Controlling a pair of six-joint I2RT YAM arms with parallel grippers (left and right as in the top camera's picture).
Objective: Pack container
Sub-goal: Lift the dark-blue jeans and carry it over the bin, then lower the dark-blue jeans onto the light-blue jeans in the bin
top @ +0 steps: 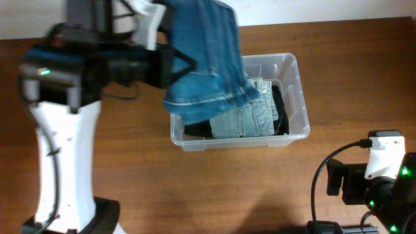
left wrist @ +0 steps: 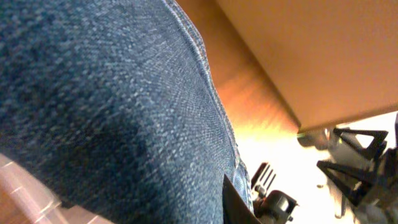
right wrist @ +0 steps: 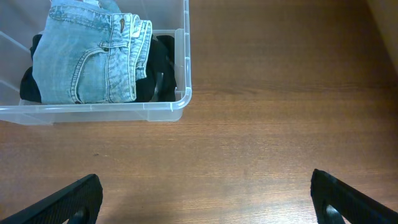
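Overhead view, container [top: 296, 97]: a clear plastic bin standing on the wooden surface [top: 195, 188] toward its far edge, a little right of the middle.
Container long axis: runs left to right, nearly parallel to the far edge, with the right end skewed slightly toward the far edge.
Container facing: the open top is up and the rounded rim is level.
Container contents: folded light jeans [top: 250, 117] lie on a black garment [top: 279, 110], which shows along the right end and at the near left corner of the bin.
Light jeans lie: the waistband is toward the right wall, with a back pocket facing up.
Writing: a small tan tab sits at the waistband of the light jeans. It is too small to read.
Dark jeans [top: 205, 58]: they hang in the air over the left half and far left corner of the container, with the lower hem draped just above the light jeans.
Left gripper [top: 177, 64]: at the end of the left arm [top: 130, 65] and closed on the denim. It holds the dark jeans aloft, and one of its fingers shows in front of the cloth.
Left wrist view: dark denim fills about the left half of the frame.
Right gripper [right wrist: 205, 199]: its fingers are spread wide and hold nothing. It sits over bare wood by the near right corner of the surface, well apart from the container.
Right wrist view: the container's right near corner appears at the upper left.
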